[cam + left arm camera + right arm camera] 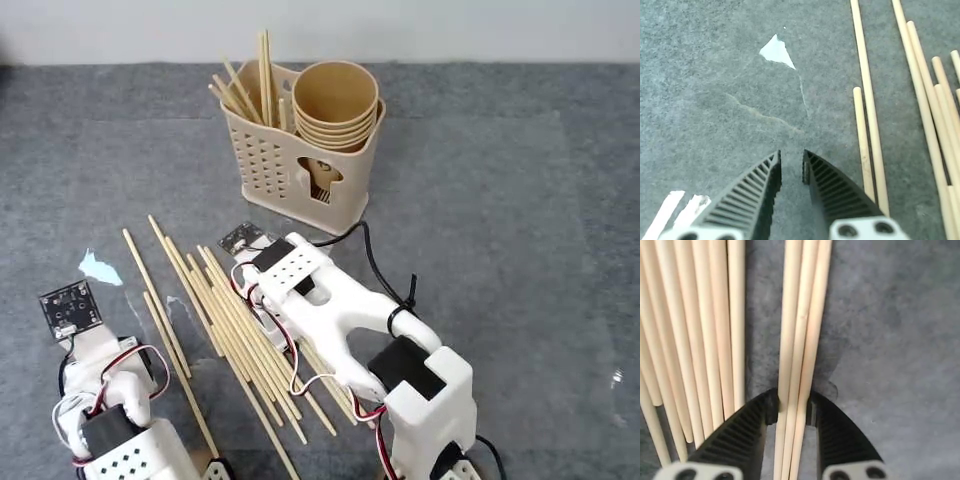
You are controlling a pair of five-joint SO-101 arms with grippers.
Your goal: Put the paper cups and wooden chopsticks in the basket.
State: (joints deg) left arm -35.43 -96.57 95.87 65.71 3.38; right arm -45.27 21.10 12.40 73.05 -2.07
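The beige slotted basket (265, 160) stands at the back with a stack of paper cups (335, 95) and a few wooden chopsticks (262, 70) upright in it. Several more chopsticks (215, 320) lie side by side on the grey mat. My right gripper (792, 400) is down among them, shut on three chopsticks (800, 315) lying together; the others (695, 315) lie just beside. My left gripper (791, 160) hangs over bare mat at the front left, its fingers a narrow gap apart with nothing between, and two loose chopsticks (867, 100) lie beside it.
A small pale scrap (776, 51) lies on the mat ahead of the left gripper, also seen at the left (98, 268). The right arm (340, 310) stretches over the chopstick pile. Open mat extends to the right of the basket.
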